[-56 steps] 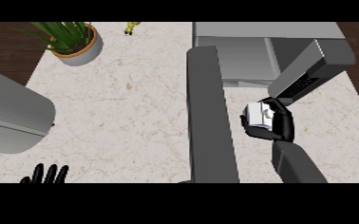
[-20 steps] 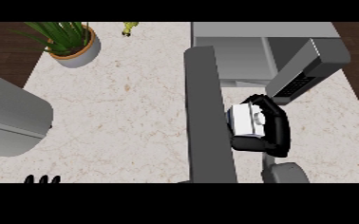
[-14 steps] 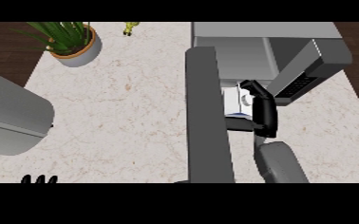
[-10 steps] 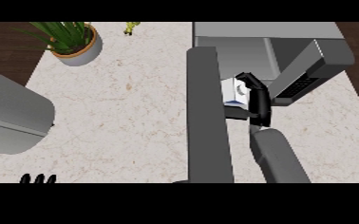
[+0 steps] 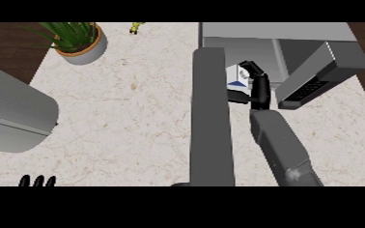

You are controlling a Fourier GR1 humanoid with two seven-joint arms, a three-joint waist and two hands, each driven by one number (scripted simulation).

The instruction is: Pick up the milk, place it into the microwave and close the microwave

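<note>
Milk (image 5: 236,77): small white carton, at the microwave (image 5: 285,48) mouth, right hand (image 5: 258,88) curled round its side. Likely light, stiff-walled, crushable; best held mid-body. Left hand (image 5: 37,181): fingertips only, lower edge, apparently straight.

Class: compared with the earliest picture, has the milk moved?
Yes. The milk, held by the right hand, has gone up the view toward the microwave opening.
</note>
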